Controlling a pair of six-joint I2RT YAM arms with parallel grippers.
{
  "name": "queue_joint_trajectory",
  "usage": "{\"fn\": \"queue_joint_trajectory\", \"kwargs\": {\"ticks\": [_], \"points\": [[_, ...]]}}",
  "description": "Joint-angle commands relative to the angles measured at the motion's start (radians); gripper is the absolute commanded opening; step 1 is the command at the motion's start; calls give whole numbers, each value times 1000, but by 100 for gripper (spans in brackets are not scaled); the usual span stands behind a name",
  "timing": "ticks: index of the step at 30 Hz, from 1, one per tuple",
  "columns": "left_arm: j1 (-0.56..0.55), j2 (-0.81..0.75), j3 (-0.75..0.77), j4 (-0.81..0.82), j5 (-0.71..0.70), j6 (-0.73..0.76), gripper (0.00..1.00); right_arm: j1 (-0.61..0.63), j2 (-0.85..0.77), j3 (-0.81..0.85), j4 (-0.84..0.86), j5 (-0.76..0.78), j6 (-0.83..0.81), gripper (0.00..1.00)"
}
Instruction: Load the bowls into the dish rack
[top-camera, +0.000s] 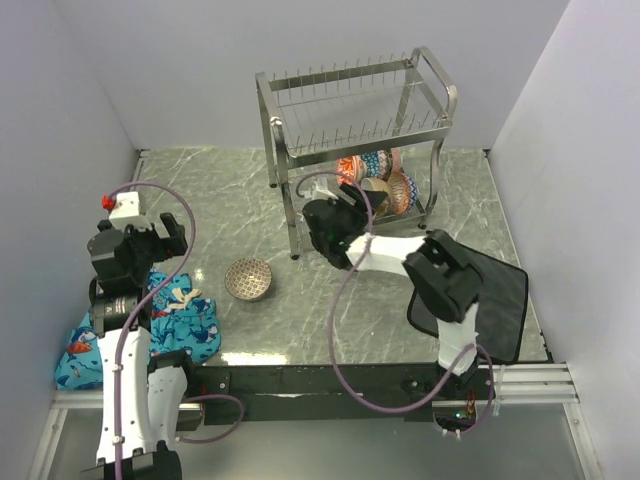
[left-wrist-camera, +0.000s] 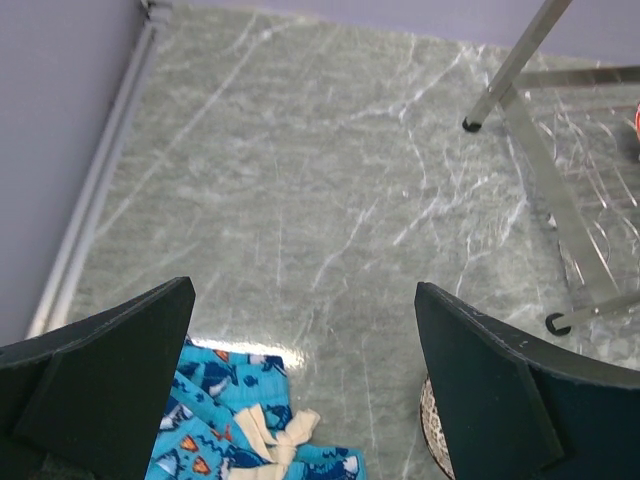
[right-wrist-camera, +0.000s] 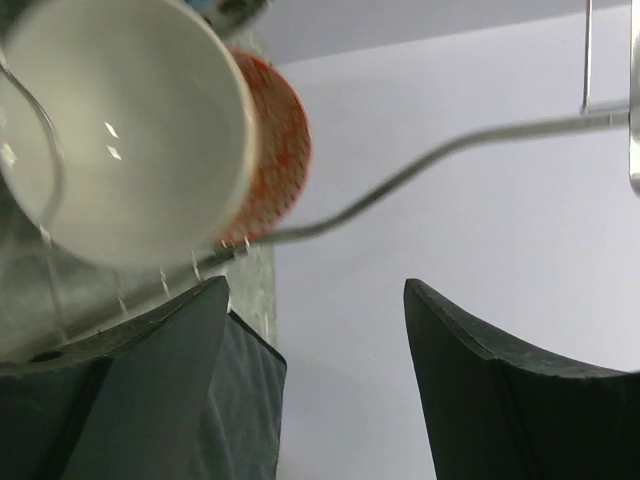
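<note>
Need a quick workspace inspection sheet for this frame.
Surface: marbled grey-green table, no spills seen.
Job's things: dish rack at the far side, with several racked bowls on edge in its lower tier. One loose bowl on the table.
Clutter: blue patterned cloth by the left arm, dark mat by the right arm.
Grippers: left gripper open and empty over the table. Right gripper open and empty at the rack.
Cables: purple cable looped along each arm.
Surroundings: plain walls.

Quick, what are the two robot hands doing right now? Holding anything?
Left hand: open, holding nothing.
Right hand: open, holding nothing, close to the white bowl.
</note>
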Motion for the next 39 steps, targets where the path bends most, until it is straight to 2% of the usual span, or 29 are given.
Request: {"fn": "queue_joint_trajectory", "kwargs": {"ticks": [1, 2, 5, 6, 7, 8, 9, 10, 11, 12, 13, 16, 17, 19, 20, 24, 29, 33, 37, 39], "points": [[-6, 7, 97, -1, -25, 32, 99, 55, -205, -139, -89, 12, 123, 79], [-5, 10, 117, -6, -25, 30, 99, 74, -237, -200, -125, 3, 155, 80], [-8, 18, 156, -17, -20, 30, 99, 169, -365, -267, -455, -41, 395, 81], [-6, 21, 163, -20, -16, 32, 99, 220, -440, -262, -699, -110, 562, 83], [-8, 24, 173, -18, -17, 35, 100, 232, -481, -250, -775, -132, 621, 85], [-6, 24, 182, -18, -17, 41, 99, 236, -523, -194, -860, -185, 675, 93], [-8, 24, 183, -17, -17, 50, 99, 235, -579, -152, -1030, -269, 748, 96], [-6, 21, 186, -18, -20, 53, 99, 235, -607, -123, -1051, -376, 744, 99], [-6, 18, 188, -23, -22, 56, 99, 241, -632, -79, -1052, -415, 729, 100], [-8, 16, 185, -28, -26, 56, 99, 249, -661, -36, -1121, -478, 729, 100], [-6, 4, 180, -38, -31, 53, 99, 253, -664, 94, -1178, -693, 750, 100], [-8, -28, 153, -58, -48, 29, 100, 253, -663, 301, -1298, -1013, 786, 100], [-8, -34, 148, -66, -49, 24, 100, 255, -652, 339, -1320, -1217, 810, 100], [-3, -57, 139, -81, -46, 16, 99, 258, -597, 412, -1329, -1334, 871, 100], [0, -63, 137, -98, -51, 15, 99, 261, -568, 437, -1331, -1400, 978, 100], [11, -79, 151, -138, -75, 24, 99, 269, -459, 454, -1230, -1387, 1196, 96], [11, -83, 174, -175, -102, 44, 99, 275, -275, 623, -1272, -1283, 1399, 94], [11, -91, 176, -205, -112, 51, 99, 275, -112, 733, -1309, -1253, 1548, 86], [12, -132, 151, -230, -77, 58, 99, 279, -69, 749, -1343, -1241, 1671, 75], [12, -145, 148, -241, -72, 58, 99, 287, -49, 744, -1337, -1236, 1697, 75]]}}
